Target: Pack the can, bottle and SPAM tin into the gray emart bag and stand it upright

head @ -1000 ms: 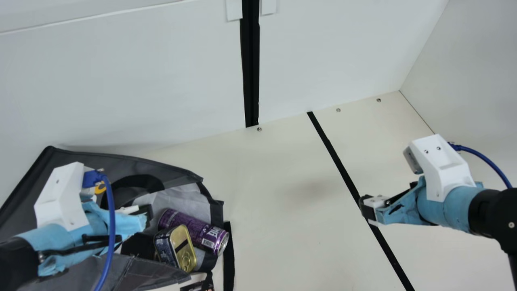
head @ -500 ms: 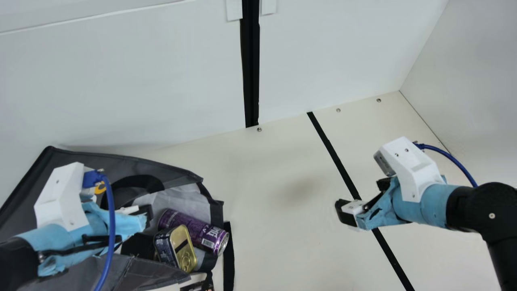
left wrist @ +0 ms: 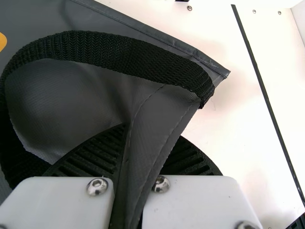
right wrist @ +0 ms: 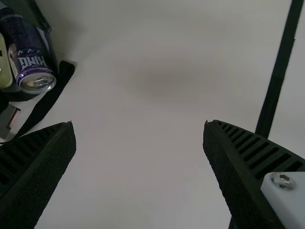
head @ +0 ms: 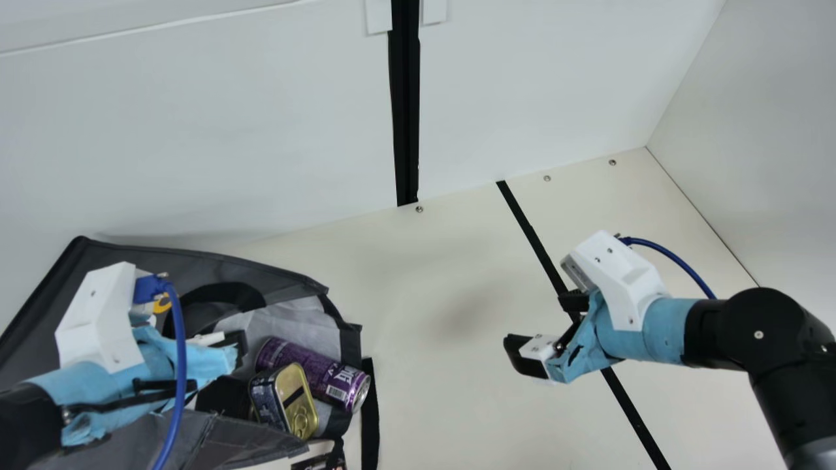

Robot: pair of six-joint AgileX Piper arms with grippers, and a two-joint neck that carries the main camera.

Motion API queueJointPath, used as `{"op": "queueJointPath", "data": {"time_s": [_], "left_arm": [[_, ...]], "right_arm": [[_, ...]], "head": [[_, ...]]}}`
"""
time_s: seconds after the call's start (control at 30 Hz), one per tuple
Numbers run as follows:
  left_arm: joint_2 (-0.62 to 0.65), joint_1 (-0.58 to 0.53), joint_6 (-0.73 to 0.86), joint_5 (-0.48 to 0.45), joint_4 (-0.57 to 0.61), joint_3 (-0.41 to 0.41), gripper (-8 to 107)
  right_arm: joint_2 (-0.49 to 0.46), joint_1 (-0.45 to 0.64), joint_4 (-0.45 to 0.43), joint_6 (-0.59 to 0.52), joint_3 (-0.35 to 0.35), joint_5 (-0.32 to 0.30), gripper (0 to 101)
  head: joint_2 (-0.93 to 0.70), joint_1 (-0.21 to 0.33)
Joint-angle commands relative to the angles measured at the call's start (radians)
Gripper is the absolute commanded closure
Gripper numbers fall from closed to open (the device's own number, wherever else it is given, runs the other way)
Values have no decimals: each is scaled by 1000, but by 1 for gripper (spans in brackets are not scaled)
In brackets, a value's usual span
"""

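So the gray emart bag (head: 215,264) lay on its side by the table's (head: 444,405) left edge. Best play, imo, was holding its mouth wide and nudging everything deeper before tipping it up, or stuff would probably spill. The left arm (head: 98,391) sat low across the bag, the right arm (head: 712,329) angled in from the right edge, nose slightly down. Left pincer (left wrist: 147,150) was clamped on a fold of the bag; right pincer (right wrist: 139,123) had its fingers well apart, nothing between. The can (head: 313,369) lay in the mouth, SPAM tin (head: 302,399) leaning beside it.
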State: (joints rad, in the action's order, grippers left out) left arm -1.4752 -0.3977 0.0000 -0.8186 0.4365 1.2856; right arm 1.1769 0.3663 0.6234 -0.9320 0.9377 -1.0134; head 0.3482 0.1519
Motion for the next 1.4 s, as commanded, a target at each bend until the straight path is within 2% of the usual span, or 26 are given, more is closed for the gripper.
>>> {"op": "queueJointPath", "data": {"time_s": [0.0,0.5,1.37], "left_arm": [[0,0,0,0,0,0,107],[0,0,0,0,0,0,107],[0,0,0,0,0,0,107]], "right_arm": [[9,-9,17,-22,-7,2,6],[103,-84,166,-134,-36,32,6],[355,-214,347,-309,-4,46,6]], "head": [[1,23],[1,23],[1,23]]}}
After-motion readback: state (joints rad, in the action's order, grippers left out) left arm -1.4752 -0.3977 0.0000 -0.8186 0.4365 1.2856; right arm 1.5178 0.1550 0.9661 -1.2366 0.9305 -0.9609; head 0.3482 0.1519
